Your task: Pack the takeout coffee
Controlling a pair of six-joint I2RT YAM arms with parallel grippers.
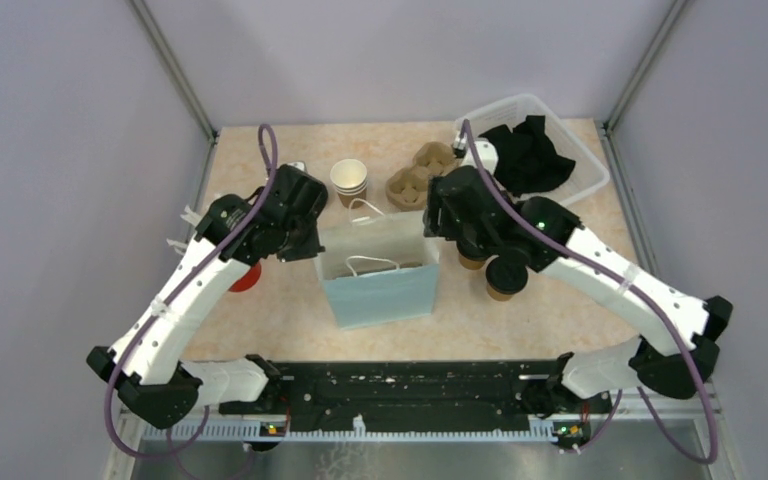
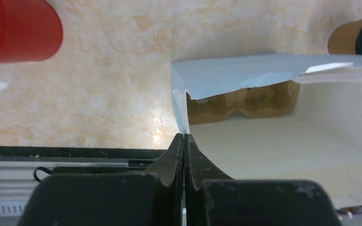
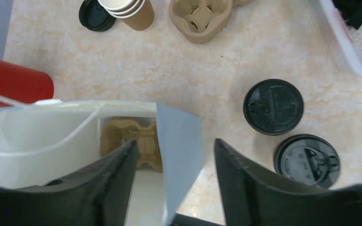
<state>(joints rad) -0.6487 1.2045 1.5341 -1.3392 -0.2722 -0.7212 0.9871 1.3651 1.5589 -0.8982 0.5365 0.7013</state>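
Observation:
Two kraft cups of takeout coffee with black lids (image 3: pixel 273 106) (image 3: pixel 307 160) stand on the table to the right of a light blue paper bag (image 1: pixel 380 290). In the top view one cup (image 1: pixel 507 273) shows, the other (image 1: pixel 472 261) mostly under the right arm. My left gripper (image 2: pixel 184 137) is shut on the bag's left top edge (image 2: pixel 181 106). My right gripper (image 3: pixel 175 142) is open, its fingers either side of the bag's right wall (image 3: pixel 181 136) without pinching it. A brown cardboard carrier (image 3: pixel 136 134) lies in the bottom of the bag.
A red cup (image 1: pixel 245 278) stands left of the bag, under the left arm. Behind the bag are a stack of open paper cups (image 1: pixel 349 180), loose black lids (image 3: pixel 94 16) and spare carriers (image 1: pixel 422 172). A clear bin with black cloth (image 1: pixel 580 170) sits back right.

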